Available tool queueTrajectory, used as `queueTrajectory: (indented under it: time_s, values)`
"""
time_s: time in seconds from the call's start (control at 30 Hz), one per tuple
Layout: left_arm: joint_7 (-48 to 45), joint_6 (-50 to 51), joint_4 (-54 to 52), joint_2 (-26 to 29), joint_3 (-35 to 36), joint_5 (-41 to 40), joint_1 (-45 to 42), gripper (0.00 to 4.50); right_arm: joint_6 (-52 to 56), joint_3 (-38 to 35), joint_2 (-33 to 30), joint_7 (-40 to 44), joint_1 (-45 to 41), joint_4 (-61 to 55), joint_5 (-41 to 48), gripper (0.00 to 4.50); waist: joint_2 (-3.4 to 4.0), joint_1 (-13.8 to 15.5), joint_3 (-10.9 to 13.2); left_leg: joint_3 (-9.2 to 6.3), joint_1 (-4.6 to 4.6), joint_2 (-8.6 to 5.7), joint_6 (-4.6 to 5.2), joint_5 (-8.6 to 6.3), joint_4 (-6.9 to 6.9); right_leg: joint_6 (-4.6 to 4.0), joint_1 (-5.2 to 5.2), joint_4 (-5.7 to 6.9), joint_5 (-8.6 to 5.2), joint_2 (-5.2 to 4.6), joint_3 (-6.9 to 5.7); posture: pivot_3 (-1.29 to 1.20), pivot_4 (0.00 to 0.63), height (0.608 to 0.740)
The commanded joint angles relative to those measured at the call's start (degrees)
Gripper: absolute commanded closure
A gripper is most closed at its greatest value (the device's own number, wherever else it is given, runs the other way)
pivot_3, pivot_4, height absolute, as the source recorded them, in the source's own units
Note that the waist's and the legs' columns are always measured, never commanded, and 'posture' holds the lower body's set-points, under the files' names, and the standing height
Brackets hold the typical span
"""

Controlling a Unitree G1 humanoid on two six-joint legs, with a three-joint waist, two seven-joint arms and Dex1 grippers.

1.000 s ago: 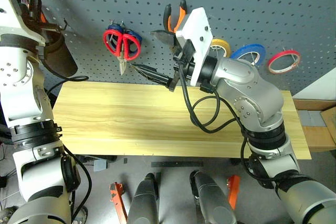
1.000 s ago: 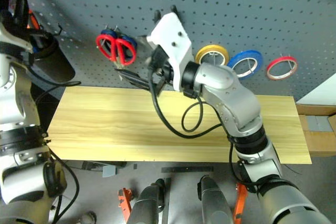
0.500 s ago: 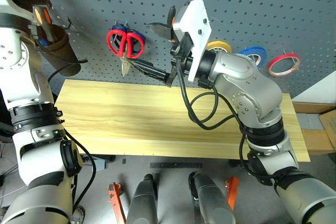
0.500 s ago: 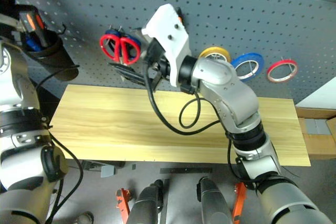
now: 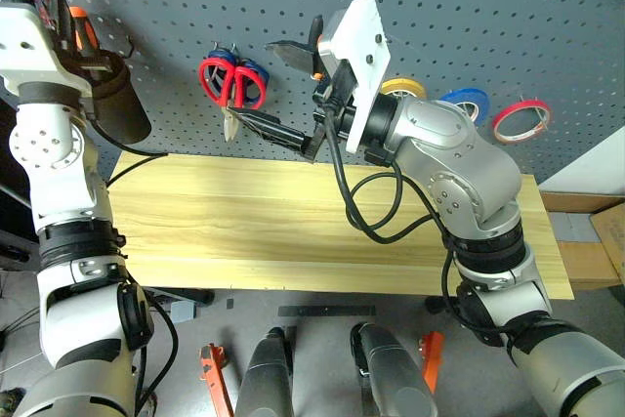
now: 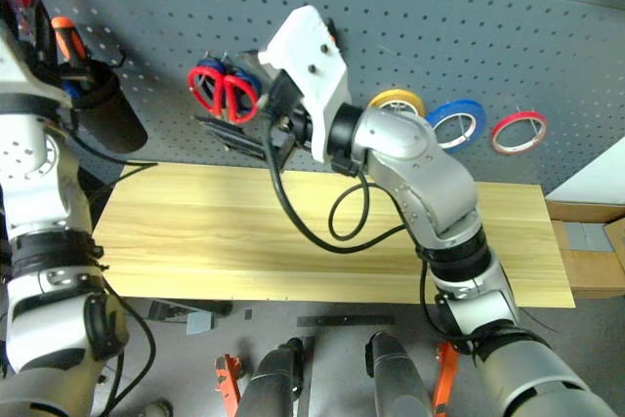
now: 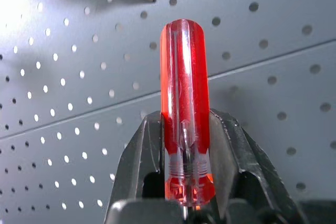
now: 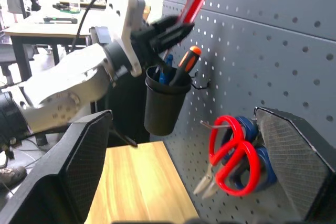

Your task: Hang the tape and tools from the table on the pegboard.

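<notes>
Left gripper clamped on the handle of the red-handled screwdriver, handle end pointing up toward the pegboard; the shaft runs down between the fingers and is hidden. Directly below this hand hangs a black cup on a pegboard hook, already holding an orange-handled screwdriver and a blue-handled tool. Right gripper spread wide and empty, held level above the table, with the red-handled scissors hanging on the board just ahead of its fingertips, over a blue-handled pair on the same hook. Past the back of the right hand hang the orange-and-black pliers, then a yellow roll, a blue roll and the red tape ring. The tabletop carries none of the task's things, so the screwdriver appears to be the last item to place.

Risks, as judged from this arrangement: the hidden tip may strike the cup's rim or the handles already inside, because the cup mouth is crowded; a release before the shaft enters would drop the tool past the cup to the floor; pressing on the cup from above could tilt it on its hook. The right hand, close to the scissors, could knock them off if it drifts toward the board.
</notes>
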Motion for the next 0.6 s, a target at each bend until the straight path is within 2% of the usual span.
queueTrajectory:
  time_s: [0.03, 0.2, 0.37, 0.47, 0.53, 0.6]
  values:
    - [1.0, -1.8, -1.5, 0.2, 0.4, -0.3, -0.1, 2.38, -1.2, -1.8, 0.2, 0.1, -0.8, -2.5, 0.8, 0.00, 0.00, 0.0, 0.0, 0.00, 0.00, 0.00, -0.01, 0.01, 0.00, 0.00, -0.01, 0.03, 0.00, 0.00, 0.00, -0.12, 0.201, 0.740]
    - [2.7, -0.8, -6.0, -0.9, 0.8, -1.2, -0.7, 0.60, -0.9, -1.8, -0.4, 0.4, -0.6, -3.0, 0.8, 0.00, -0.01, 0.0, -0.1, -0.01, 0.02, -0.01, -0.01, 0.01, 0.02, 0.00, -0.02, 0.14, 0.00, 0.00, -0.02, -0.13, 0.197, 0.740]
    - [3.2, 2.5, -15.6, -2.6, -0.6, -2.1, -2.0, 0.60, 0.5, -2.9, -2.1, 1.1, 0.2, -4.8, 2.2, 0.00, -0.03, -0.1, -0.4, -0.02, 0.02, 0.00, -0.05, 0.03, 0.06, 0.00, -0.02, 0.22, 0.00, -0.01, -0.02, -0.13, 0.188, 0.740]
    - [-1.3, 6.9, -23.7, -4.0, -4.3, -4.6, -0.9, 0.60, 3.5, -5.8, -4.9, 2.5, 1.5, -7.1, 5.8, 0.00, 0.00, 0.1, -1.0, -0.06, 0.01, -0.01, -0.06, 0.04, 0.06, 0.00, 0.00, 0.21, 0.00, -0.02, -0.03, -0.14, 0.180, 0.740]
    - [-7.2, 11.6, -30.2, -4.7, -7.9, -8.3, 3.0, 0.60, 5.8, -7.9, -8.8, 4.9, 3.9, -8.8, 8.4, 0.00, 0.08, 0.1, -1.6, -0.08, 0.01, -0.03, -0.06, 0.03, 0.06, 0.00, 0.04, 0.19, 0.00, -0.08, -0.05, -0.14, 0.173, 0.740]
    - [-10.2, 15.1, -34.5, -5.0, -9.6, -10.5, 5.7, 0.60, 6.8, -8.8, -11.5, 6.3, 5.7, -10.1, 10.1, 0.00, 0.46, 0.0, -2.4, -0.07, 0.04, -0.04, -0.03, 0.03, 0.03, 0.00, 0.14, 0.07, 0.00, -0.15, -0.04, -0.13, 0.169, 0.740]
